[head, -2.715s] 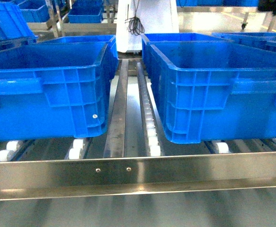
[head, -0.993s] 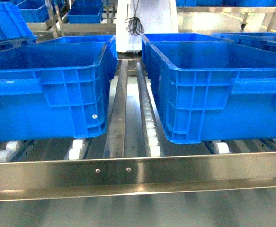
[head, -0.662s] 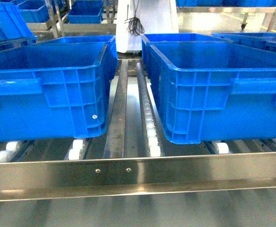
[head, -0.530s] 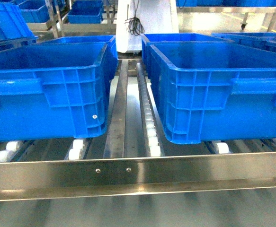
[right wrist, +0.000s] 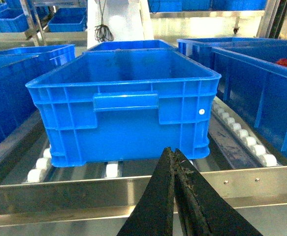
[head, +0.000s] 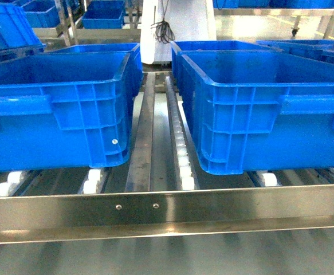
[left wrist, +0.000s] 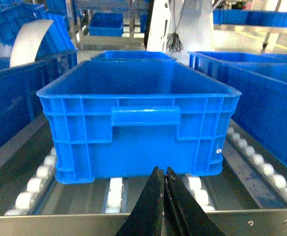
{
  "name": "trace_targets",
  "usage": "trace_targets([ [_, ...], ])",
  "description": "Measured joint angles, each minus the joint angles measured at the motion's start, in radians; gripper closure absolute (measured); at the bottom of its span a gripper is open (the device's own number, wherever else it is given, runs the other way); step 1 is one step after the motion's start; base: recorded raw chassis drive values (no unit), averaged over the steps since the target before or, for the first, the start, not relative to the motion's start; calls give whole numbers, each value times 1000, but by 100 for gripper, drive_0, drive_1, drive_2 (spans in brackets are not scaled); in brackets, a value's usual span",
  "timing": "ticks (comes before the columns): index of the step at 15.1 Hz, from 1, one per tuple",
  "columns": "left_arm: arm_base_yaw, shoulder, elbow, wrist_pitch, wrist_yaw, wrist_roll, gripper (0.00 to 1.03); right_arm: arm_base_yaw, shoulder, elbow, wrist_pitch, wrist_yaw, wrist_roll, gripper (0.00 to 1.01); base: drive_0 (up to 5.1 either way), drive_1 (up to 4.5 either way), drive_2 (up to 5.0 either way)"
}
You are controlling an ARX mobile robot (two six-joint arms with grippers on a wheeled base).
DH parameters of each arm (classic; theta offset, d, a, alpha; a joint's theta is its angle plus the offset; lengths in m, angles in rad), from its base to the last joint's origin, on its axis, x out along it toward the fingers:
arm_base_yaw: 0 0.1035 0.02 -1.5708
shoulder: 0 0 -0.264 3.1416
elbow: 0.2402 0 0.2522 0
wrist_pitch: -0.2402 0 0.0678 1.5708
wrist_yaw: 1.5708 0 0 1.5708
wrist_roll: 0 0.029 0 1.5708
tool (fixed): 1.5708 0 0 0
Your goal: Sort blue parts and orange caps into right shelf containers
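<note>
While we face the right shelf (head: 167,215) | left end effector (left wrist: 164,189) pressed together, empty | containers (head: 58,109) on rollers | right end effector (right wrist: 174,169) likewise | no parts or caps visible; risk: nothing to sort.

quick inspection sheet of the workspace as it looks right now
surface: steel rack with flat front rail, center guide strip and white rollers
job's things: two large blue crates, left crate and right crate, side by side on the rollers; visible interiors look empty; no blue parts or orange caps seen
clutter: dark red items in another blue crate at far right
grippers: left gripper and right gripper each before a crate, jaws together, holding nothing
cables: a black bundle hangs on the white column behind
surroundings: more blue crates on neighboring racks
</note>
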Motion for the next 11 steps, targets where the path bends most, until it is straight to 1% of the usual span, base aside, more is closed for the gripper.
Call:
trace_targets([
  [2, 0, -2, -24, 38, -1, 0, 101, 0, -32, 0, -29, 0, 0, 99, 0, 0, 0],
  [7, 0, -218, -29, -180, 0, 0, 101, 0, -213, 0, -204, 0, 0, 99, 0, 0, 0],
  [11, 0, -354, -29, -309, 0, 0, 101, 0, -313, 0, -302, 0, 3, 99, 0, 0, 0],
])
